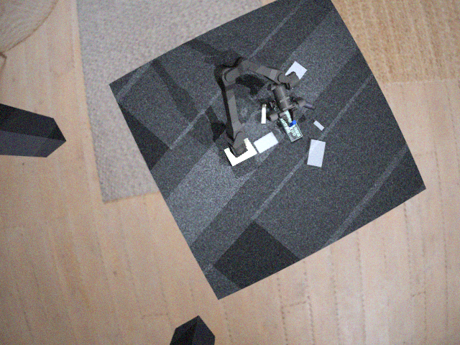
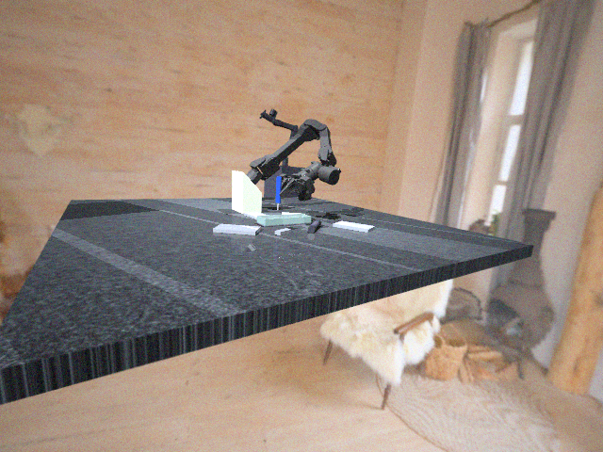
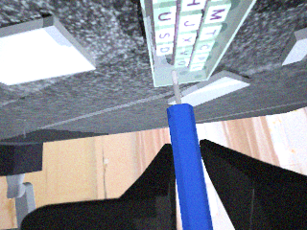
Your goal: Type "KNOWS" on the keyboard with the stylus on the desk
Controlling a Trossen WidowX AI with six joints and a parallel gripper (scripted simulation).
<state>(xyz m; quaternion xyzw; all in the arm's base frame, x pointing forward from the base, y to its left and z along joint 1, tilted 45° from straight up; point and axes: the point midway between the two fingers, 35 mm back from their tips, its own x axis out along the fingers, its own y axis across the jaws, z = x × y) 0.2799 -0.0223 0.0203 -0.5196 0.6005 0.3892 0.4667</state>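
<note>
The claw (image 3: 184, 153) is clamped on the blue stylus (image 3: 188, 172), whose thin grey tip hangs at the near end of the pale green keyboard (image 3: 194, 40) lying on the dark tabletop (image 2: 204, 272). In the wrist view the tip sits at the keyboard's border, just off the last keys, so no key looks pressed yet, though which key lies nearest is hard to read at this angle.

To do this step well, the tip should be centred over the wanted key before descending, then driven straight down along the stylus's own axis, so that side load does not twist it in the grip.

In the exterior view the stylus (image 2: 278, 189) stands nearly upright, long axis vertical, tip down towards the keyboard (image 2: 283, 219).
</note>
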